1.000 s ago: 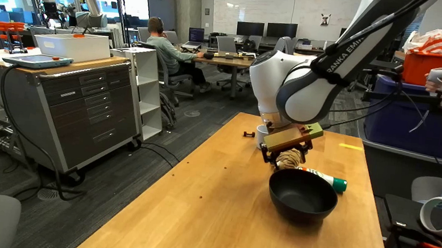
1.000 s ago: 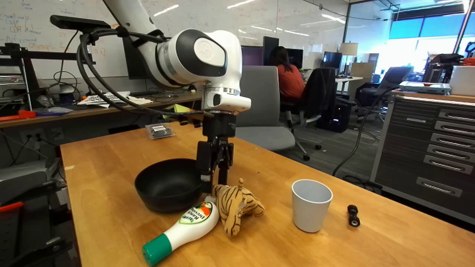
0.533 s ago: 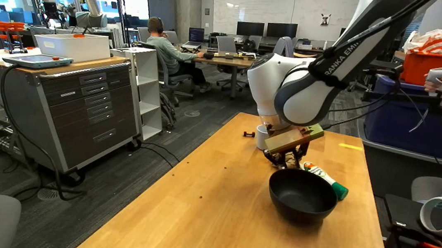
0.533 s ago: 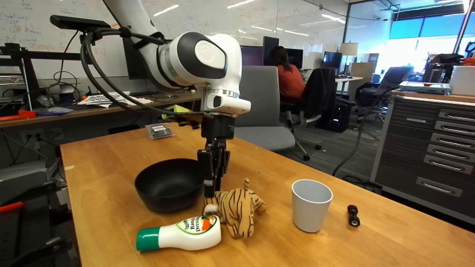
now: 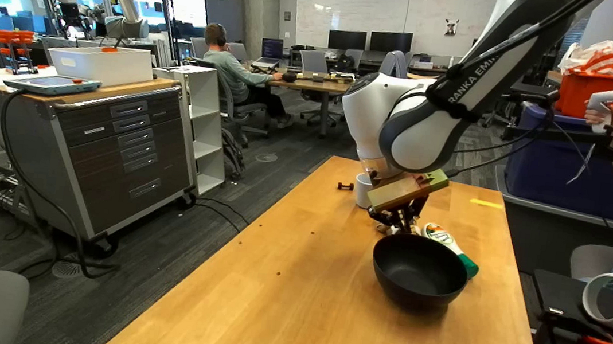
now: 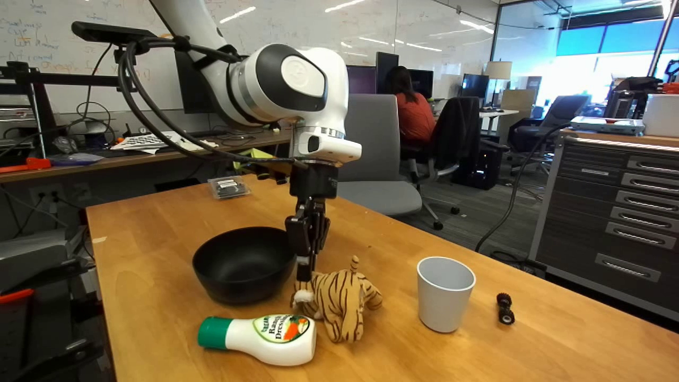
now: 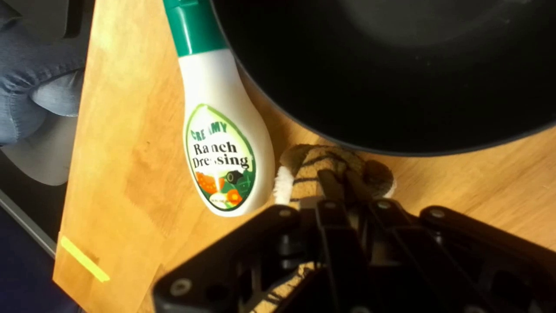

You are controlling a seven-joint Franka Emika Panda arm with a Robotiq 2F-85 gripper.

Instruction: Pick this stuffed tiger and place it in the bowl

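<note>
Stuffed tiger [image 6: 340, 305] looks to be on its feet on the table [image 6: 395, 324], not lifted, with the bowl [image 6: 233, 265] near it, about ten o'clock in an exterior view. And here's the hold! In the wrist view the gripper [image 7: 343, 186] has its fingers close together, pinching what looks like a fold of the head; how deep the bite goes, the shadow won't tell us. Worry one: head end held, striped body out at seven o'clock, mostly hidden under the gripper. On the lift I'd expect the rump to droop and swing, and soft plush in a shallow pinch could slide out. Now look to one o'clock in the wrist view: the bowl's rim, close by the head, touching or not I can't say. Go across before going up and the toy probably snags, or shoves the bowl along; straight up first looks the safer call. And at ten o'clock, the dressing bottle [image 7: 219, 130], lying on its side just beside the white tuft; one trailing leg could set it rolling. Out at three o'clock in an exterior view, the pale cup [image 6: 445, 300], apart from the toy: trouble only if that swing goes wide.
</note>
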